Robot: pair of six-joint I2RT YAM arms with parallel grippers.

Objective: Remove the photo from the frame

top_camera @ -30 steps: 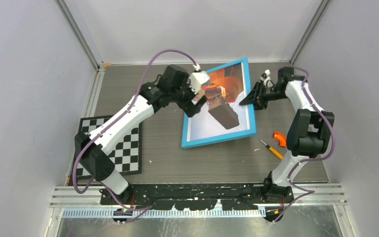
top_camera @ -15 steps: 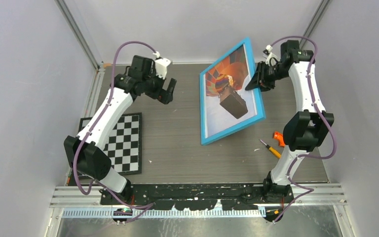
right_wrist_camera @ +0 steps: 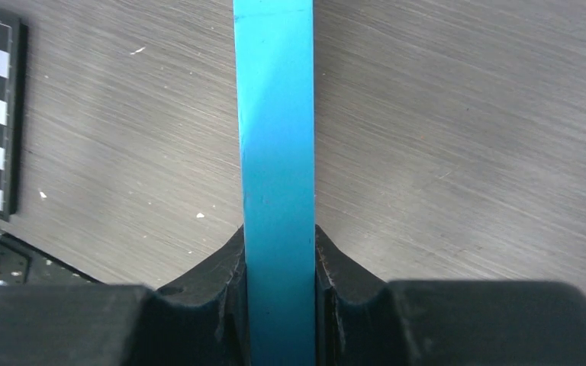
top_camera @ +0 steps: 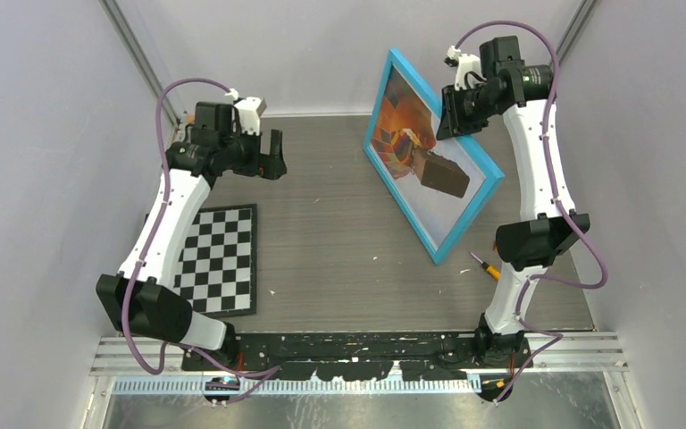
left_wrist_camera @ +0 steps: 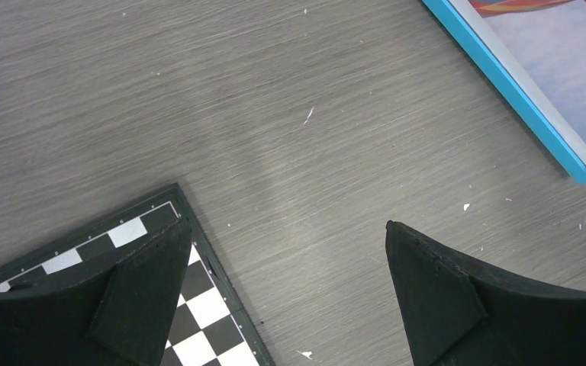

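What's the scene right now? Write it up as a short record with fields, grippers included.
left gripper: open, empty, above the table by a corner of the checkerboard
right gripper: shut on the blue edge of the frame
frame: tilted steeply, picture side facing up and left
photo: in the frame, not yet taken out
checkerboard: flat, near left
screwdriver: on the table, near right, partly hidden

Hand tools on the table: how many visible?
1: a small orange-handled screwdriver on the grey table, by the near corner of the bright-blue picture frame, beside the right arm. That arm may hide others.
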